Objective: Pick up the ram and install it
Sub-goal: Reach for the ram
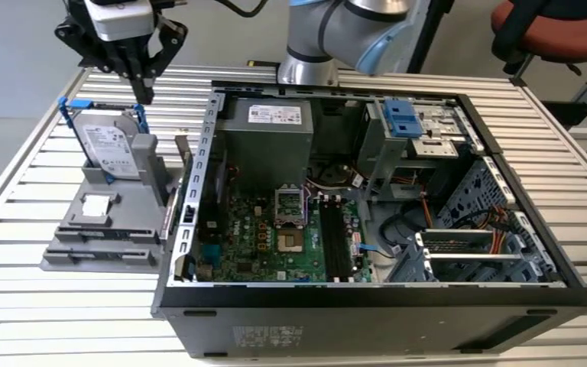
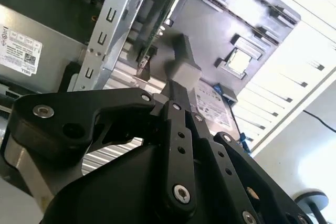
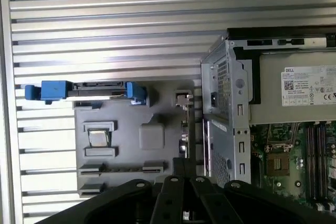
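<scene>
The job had hardly begun: the ram (image 1: 183, 172) had not yet been picked up and stood on its long edge in the grey holder (image 1: 100, 246), on the side nearest the exterior camera. The black memory slots (image 1: 332, 233) on the board inside the case looked bare, so the whole of the work, grasping the stick, carrying it over and seating it, seemed left to do. The gripper (image 1: 146, 95) hung above the holder, over the far end of the hard drive (image 1: 110, 145) and apart from the ram. Its fingers (image 1: 141, 74) were drawn together, with nothing between them. By count there was one arm with one gripper, two rams, one hard drive in a blue frame standing upright in the holder, one holder and one computer case, all on one slatted metal desk (image 1: 28, 306). The holder also carried a small square chip in a pocket below the drive. The slots ran side by side down the board. At least two showed in the exterior view, but their full number could not be told. One red chair (image 1: 564, 30) stood beyond the desk at the exterior view's right.
</scene>
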You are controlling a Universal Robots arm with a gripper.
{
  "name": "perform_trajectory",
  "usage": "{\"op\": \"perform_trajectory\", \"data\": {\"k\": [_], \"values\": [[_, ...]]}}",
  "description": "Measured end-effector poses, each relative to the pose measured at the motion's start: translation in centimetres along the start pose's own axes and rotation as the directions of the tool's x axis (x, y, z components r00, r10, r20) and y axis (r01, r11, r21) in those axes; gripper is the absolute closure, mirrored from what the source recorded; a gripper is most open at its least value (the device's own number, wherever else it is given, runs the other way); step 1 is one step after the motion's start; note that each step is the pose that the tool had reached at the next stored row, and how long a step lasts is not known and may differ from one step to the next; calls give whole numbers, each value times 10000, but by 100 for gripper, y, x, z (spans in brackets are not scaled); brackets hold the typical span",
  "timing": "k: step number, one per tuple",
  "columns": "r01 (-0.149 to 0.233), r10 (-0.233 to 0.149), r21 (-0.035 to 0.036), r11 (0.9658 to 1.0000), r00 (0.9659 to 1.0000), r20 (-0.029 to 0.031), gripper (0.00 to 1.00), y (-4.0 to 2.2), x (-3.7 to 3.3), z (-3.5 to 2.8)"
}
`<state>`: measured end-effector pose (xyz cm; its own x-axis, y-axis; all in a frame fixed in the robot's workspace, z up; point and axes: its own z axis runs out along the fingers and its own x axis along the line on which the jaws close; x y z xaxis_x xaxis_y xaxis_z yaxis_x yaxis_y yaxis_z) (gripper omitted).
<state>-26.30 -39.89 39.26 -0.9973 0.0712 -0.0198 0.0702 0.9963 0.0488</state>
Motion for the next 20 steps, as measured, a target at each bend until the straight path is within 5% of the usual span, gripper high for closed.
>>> {"op": "perform_trajectory", "data": {"k": [16, 20], "values": [[0, 0, 1, 10000, 10000, -1, 100, -51, 725, -17], [-1, 1, -15, 10000, 10000, -13, 100, -102, 738, -20]]}}
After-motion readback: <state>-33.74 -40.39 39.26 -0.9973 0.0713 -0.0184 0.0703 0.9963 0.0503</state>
